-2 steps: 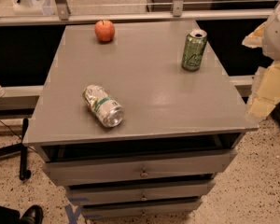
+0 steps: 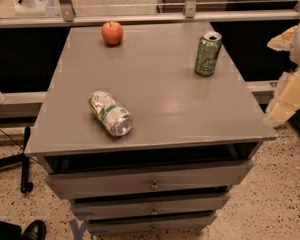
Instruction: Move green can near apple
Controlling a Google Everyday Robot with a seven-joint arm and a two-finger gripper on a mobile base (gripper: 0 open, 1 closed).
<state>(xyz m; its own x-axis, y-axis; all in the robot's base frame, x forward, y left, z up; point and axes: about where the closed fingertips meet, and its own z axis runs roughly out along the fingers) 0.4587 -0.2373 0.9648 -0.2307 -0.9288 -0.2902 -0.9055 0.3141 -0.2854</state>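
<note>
Shows the green can (image 2: pixel 208 54) upright at the far right of the cabinet top (image 2: pixel 155 99), well apart from the apple (image 2: pixel 112 33) at far left. Places the gripper (image 2: pixel 286 103) off the right edge, beside the top; cannot tell whether spread or closed.

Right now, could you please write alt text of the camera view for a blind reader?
A green can stands upright at the back right of a gray cabinet top, an apple at back left, a silver-white can lying front left; the gripper hangs beside the right edge.
</note>
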